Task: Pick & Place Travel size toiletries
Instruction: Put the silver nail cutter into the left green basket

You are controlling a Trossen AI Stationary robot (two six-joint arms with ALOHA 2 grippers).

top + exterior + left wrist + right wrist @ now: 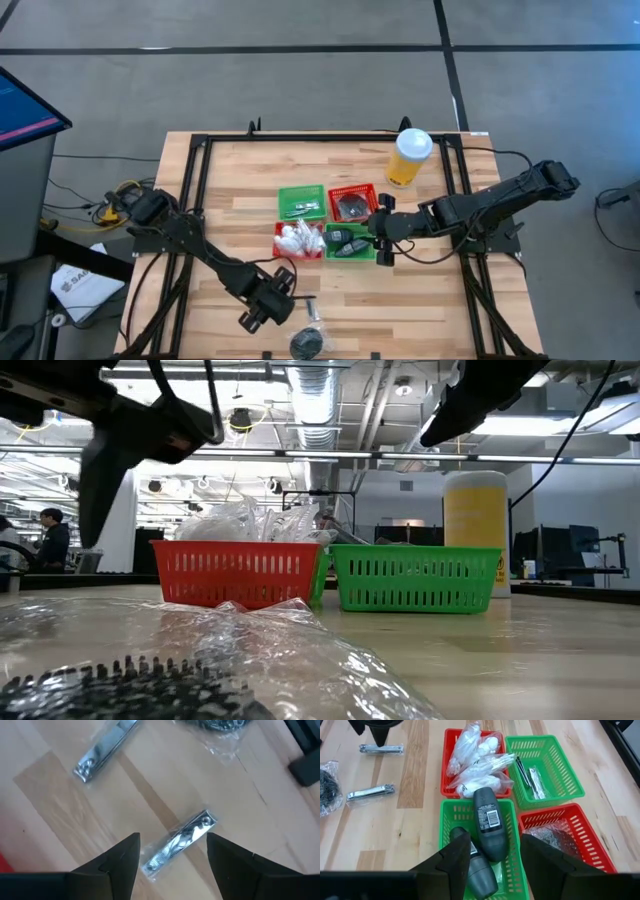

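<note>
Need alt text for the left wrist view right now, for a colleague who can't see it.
The left gripper hangs open over a wrapped silvery nail clipper lying on the wooden table. A second clipper lies farther off, beside a dark item in clear wrap.

Two red baskets point(472, 762) and two green baskets point(545, 767) have mesh walls. The desk point(240, 190) is pale striped wood; the cup point(408, 158) is yellow with a white lid. Silvery clippers point(180, 841) lie wrapped in clear film, near dark grey bottles point(487, 822) and white packets point(480, 767).
</note>
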